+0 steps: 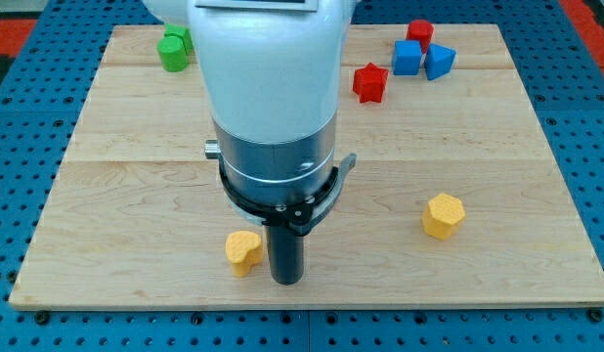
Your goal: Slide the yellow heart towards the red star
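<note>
The yellow heart (243, 251) lies near the view's bottom edge of the wooden board, left of centre. My tip (285, 281) stands just to its right, close beside it, with a narrow gap showing. The red star (370, 82) sits far off towards the view's top, right of centre. The arm's white and grey body covers the middle of the board above the tip.
A yellow hexagon block (444, 215) lies at the lower right. A red block (420, 32), a blue cube (408, 58) and a blue wedge-like block (439, 61) cluster at the top right. Green blocks (173, 48) sit at the top left. The board's bottom edge (312, 305) is near the tip.
</note>
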You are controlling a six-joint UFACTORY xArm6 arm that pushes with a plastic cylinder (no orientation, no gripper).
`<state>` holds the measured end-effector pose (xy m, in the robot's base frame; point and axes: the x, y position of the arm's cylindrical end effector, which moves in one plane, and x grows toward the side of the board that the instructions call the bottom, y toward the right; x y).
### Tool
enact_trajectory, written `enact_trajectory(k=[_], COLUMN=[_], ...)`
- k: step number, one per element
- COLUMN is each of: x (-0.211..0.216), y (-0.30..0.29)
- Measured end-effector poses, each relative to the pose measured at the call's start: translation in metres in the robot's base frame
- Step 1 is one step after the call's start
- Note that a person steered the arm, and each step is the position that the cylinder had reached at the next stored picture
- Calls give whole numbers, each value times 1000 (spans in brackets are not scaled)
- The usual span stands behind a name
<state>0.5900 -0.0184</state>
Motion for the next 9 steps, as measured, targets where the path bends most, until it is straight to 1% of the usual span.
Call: enact_trajectory(k=[3,4,5,6,7,8,9], x=[0,2,2,-20,-84,-129,-48], y=[9,-12,-48,-62,-31,5,8])
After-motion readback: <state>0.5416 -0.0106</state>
